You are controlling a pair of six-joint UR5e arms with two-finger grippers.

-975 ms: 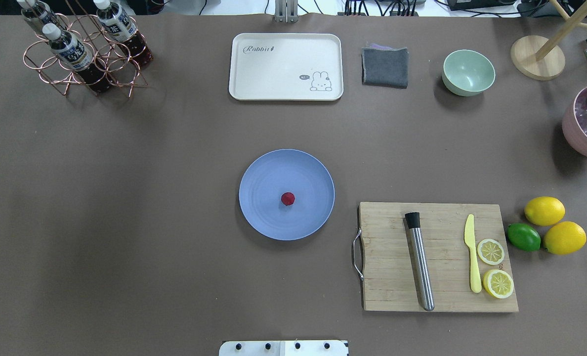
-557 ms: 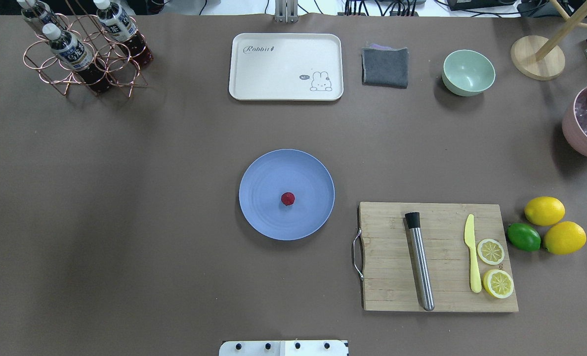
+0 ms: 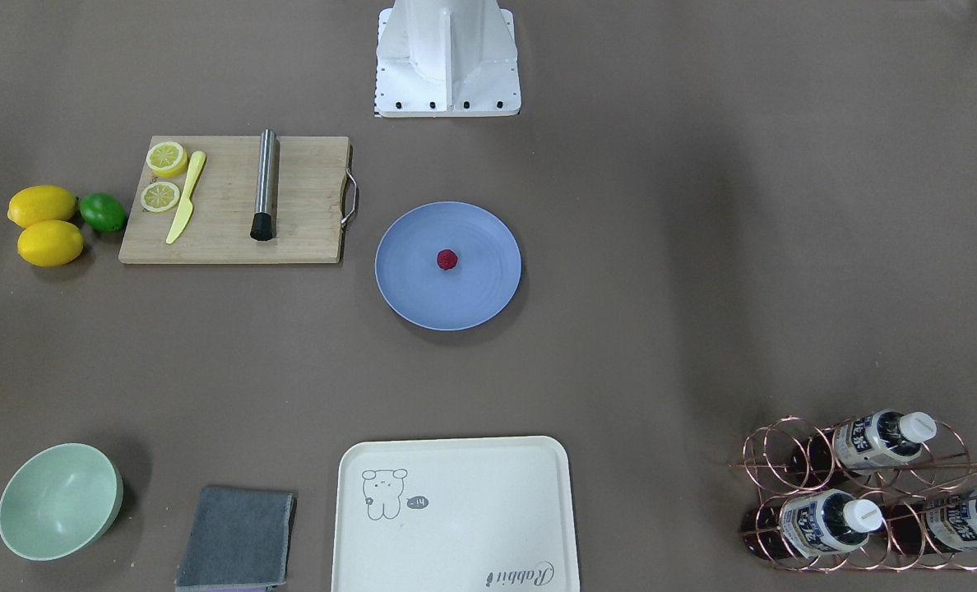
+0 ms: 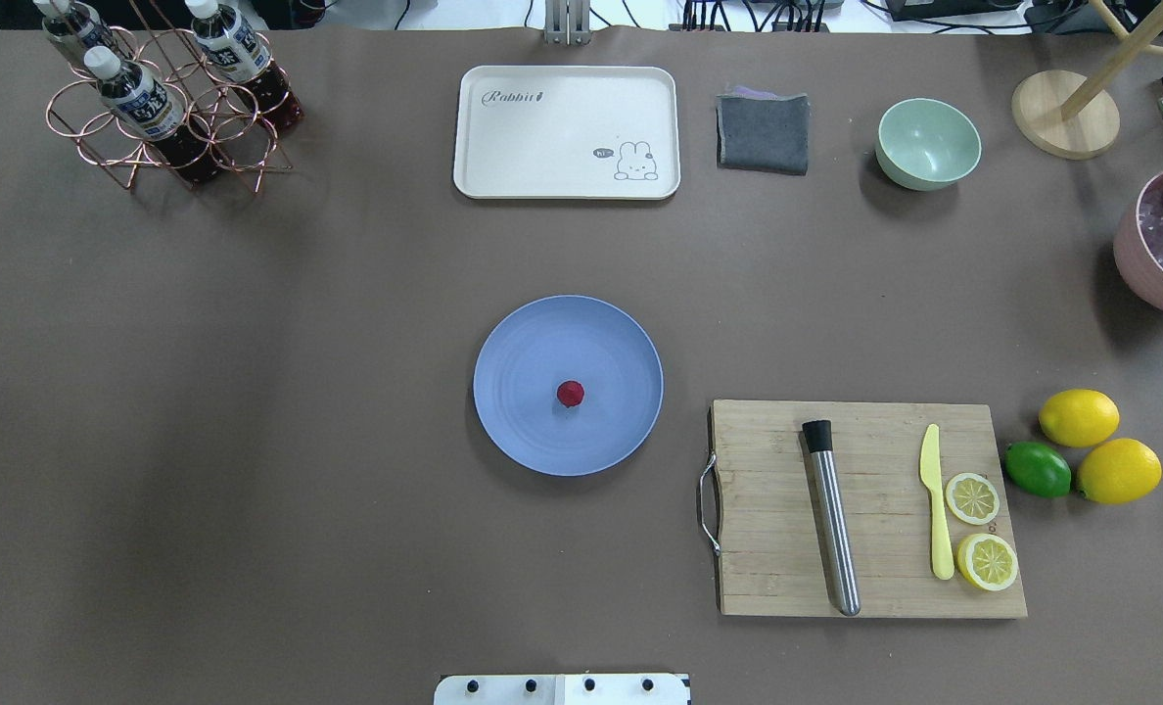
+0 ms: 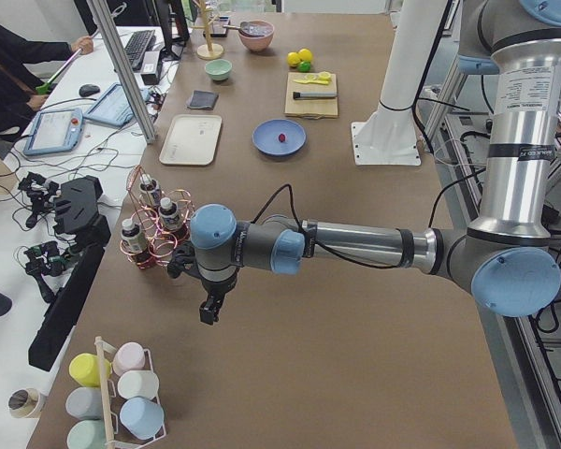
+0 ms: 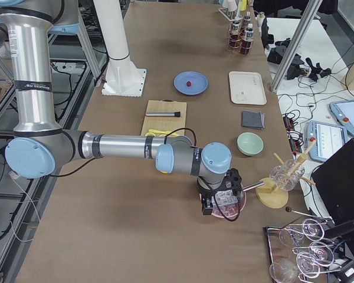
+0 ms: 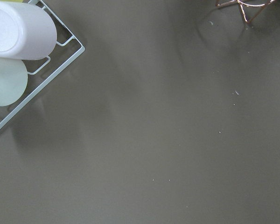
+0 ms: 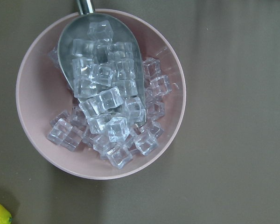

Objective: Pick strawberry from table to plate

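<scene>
The small dark red strawberry [image 4: 570,394] [image 3: 447,260] lies near the middle of the round periwinkle-blue plate [image 4: 523,372] [image 3: 410,279] at the centre of the brown-grey table [image 4: 249,392]. No gripper is near it. My left gripper [image 5: 208,313] hangs over bare table far out at the left end, beyond the bottle rack. My right gripper [image 6: 207,206] hangs over the pink ice bowl at the far right end. Both show only in the side views, and both are open.
Right of the plate is a wooden cutting board [image 4: 870,509] with a steel muddler, yellow knife and lemon halves; lemons [image 4: 1079,417] and a lime lie beside it. At the back stand a cream tray [image 4: 567,132], grey cloth, mint bowl [image 4: 927,143], bottle rack [image 4: 165,98] and pink ice bowl [image 8: 100,93].
</scene>
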